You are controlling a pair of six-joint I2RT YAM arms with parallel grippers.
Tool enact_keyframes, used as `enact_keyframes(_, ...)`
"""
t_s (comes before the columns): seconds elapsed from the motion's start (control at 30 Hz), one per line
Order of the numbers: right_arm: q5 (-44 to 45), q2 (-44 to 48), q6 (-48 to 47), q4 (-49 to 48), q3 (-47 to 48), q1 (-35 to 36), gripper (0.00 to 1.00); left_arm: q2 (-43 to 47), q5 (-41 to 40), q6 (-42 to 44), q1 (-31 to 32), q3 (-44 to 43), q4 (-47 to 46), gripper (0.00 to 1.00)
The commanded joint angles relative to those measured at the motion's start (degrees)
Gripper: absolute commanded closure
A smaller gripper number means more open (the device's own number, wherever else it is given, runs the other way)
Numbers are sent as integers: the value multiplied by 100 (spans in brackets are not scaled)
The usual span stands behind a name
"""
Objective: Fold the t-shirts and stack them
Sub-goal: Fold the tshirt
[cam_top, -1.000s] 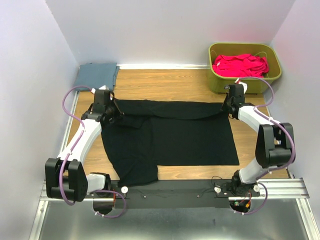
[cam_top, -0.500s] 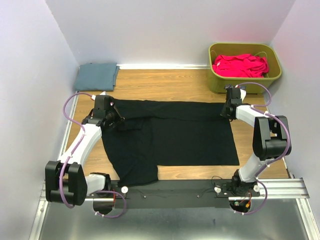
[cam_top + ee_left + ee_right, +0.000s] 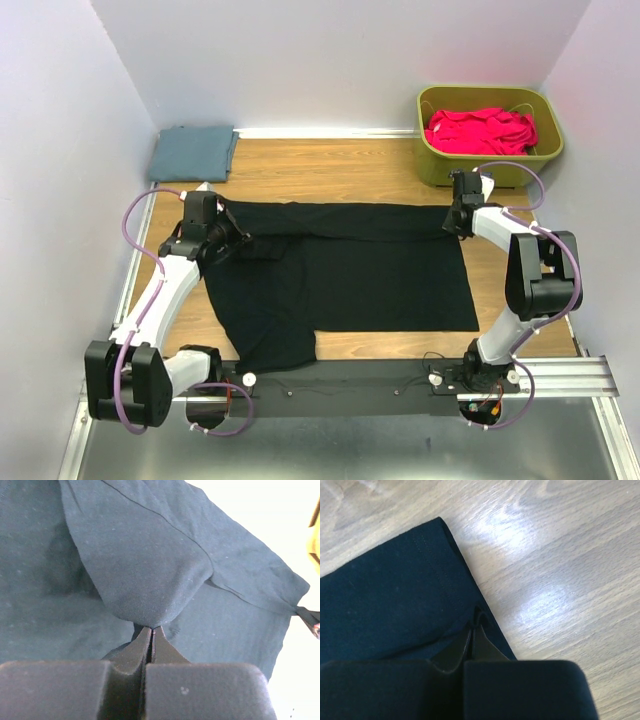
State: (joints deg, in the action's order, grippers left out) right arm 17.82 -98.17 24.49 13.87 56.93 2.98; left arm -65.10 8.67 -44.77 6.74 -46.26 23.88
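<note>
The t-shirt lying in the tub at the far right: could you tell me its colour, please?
The t-shirt is bright pink-red, clearest in the top external view.

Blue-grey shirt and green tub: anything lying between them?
Nothing: in the top view only bare wooden table runs between the blue-grey shirt and the tub. The black shirt lies nearer the arms.

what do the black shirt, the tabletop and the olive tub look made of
Black t-shirt: soft matte knit cloth; it folds, with a stitched hem. Tabletop: wood or wood-look laminate; grain, glossy glare. Olive-green tub: likely smooth plastic; rigid moulded rim.
</note>
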Motion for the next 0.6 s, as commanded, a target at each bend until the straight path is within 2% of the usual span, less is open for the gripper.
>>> enact_keyframes(0.0,283,-167,117,204,170,-52,99,208,381,-303,-33,275,47,100)
enact_keyframes(0.23,213,-299,205,230,205,-52,99,296,566,-576,-24,995,-278,100)
enact_keyframes(0.3,125,-360,196,265,249,-44,93,288,566,-611,-33,1110,-357,97)
enact_keyframes(0.37,46,-352,170,318,284,-52,85,314,592,-673,-33,1242,-410,88)
enact_keyframes(0.4,28,-300,161,379,293,-52,71,375,584,-690,-33,1260,-410,83)
enact_keyframes(0.43,-15,-256,153,415,310,-44,65,401,575,-691,-33,1260,-410,78)
enact_keyframes(0.47,-68,-186,144,485,336,-43,60,454,531,-699,-33,1234,-358,66)
enact_keyframes(0.5,-121,-37,152,529,354,-43,51,585,487,-708,-33,1164,-314,60)
enact_keyframes(0.53,-165,52,152,573,380,-43,46,656,443,-699,-33,1111,-270,44)
enact_keyframes(0.57,-165,139,179,625,398,-52,42,726,373,-691,-33,1049,-209,38)
